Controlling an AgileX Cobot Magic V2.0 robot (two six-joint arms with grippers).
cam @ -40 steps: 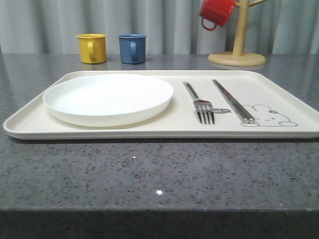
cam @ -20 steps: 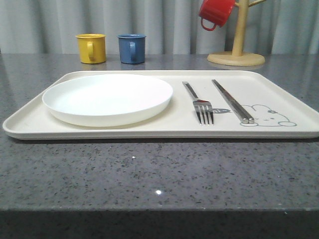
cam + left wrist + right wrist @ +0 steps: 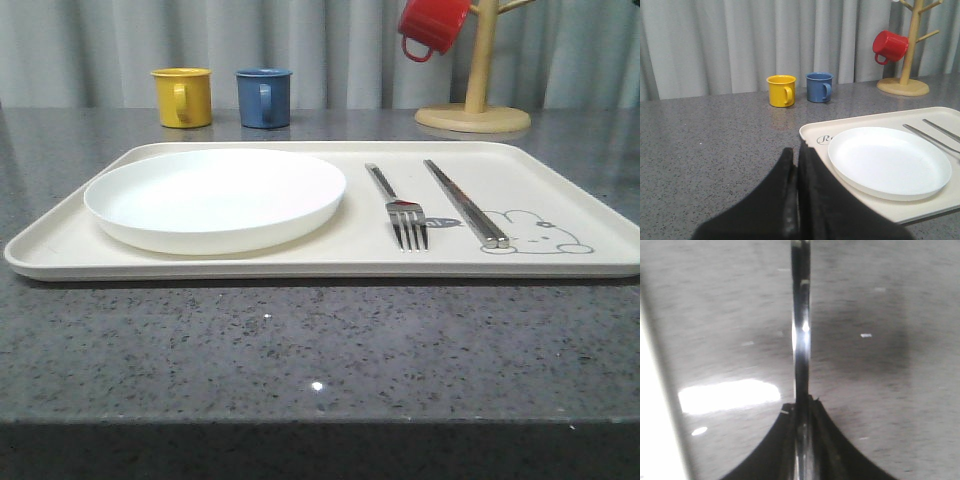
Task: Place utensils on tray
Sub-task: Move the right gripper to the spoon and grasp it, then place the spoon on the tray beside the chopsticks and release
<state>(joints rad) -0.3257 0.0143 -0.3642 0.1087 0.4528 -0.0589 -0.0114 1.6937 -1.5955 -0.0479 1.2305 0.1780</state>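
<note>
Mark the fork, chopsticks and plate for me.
fork (image 3: 408, 221): front view, neck just above the tines.
chopsticks (image 3: 463, 201): front view, middle of the pair.
plate (image 3: 215, 196): front view, centre of its flat well.

backdrop: grey pleated curtain (image 3: 330, 50) | surface: speckled grey countertop (image 3: 300, 350)

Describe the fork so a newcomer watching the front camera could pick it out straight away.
Find the large cream tray on the grey countertop. Right of the round white plate lie two silver pieces; the fork is the one nearer the plate. Its four tines set it apart from the straight chopsticks beside it.
</note>
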